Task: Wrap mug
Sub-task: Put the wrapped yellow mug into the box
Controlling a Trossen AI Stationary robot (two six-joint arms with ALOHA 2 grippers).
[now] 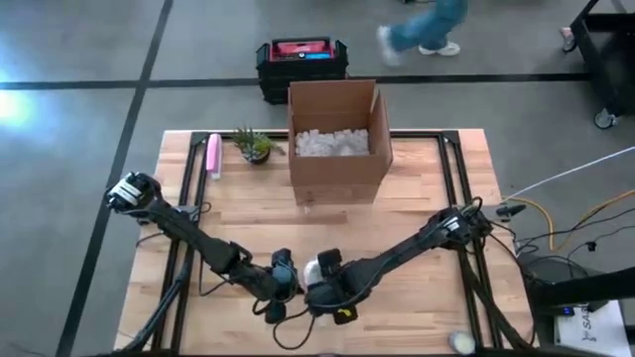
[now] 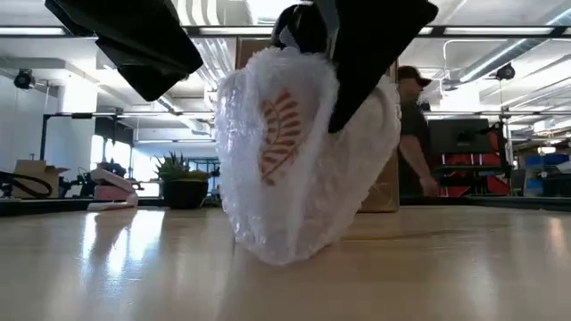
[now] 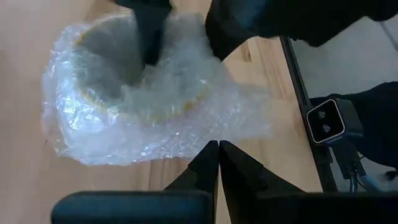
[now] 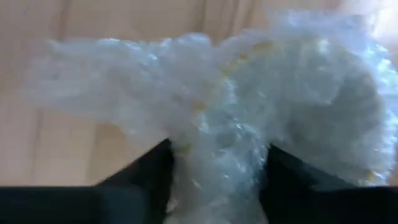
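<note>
The mug (image 2: pixel 285 152), with a brown leaf print, is swathed in clear bubble wrap (image 3: pixel 155 124) and stands tilted near the table's front middle (image 1: pixel 314 268). My right gripper (image 4: pixel 217 162) comes down on it from the right and is shut on it. Just left of the mug, my left gripper (image 3: pixel 219 146) is shut and holds nothing. In the low view my left gripper (image 2: pixel 143 45) hangs above the table, clear of the wrap. My right gripper grips the wrapped mug at its rim (image 3: pixel 180 56), one finger (image 3: pixel 152 37) inside the opening and one (image 3: pixel 227 31) outside, with bunched bubble wrap (image 4: pixel 217 155) between them. The fingers slant down from above and the right. The mug is tilted, its lower side (image 2: pixel 285 254) on the table.
An open cardboard box (image 1: pixel 337 139) of white packing peanuts stands at the far middle, with a small plant (image 1: pixel 256 146) and a pink object (image 1: pixel 212 156) to its left. A small pale object (image 1: pixel 459 341) lies at the near right. A person (image 2: pixel 412 134) stands beyond the table.
</note>
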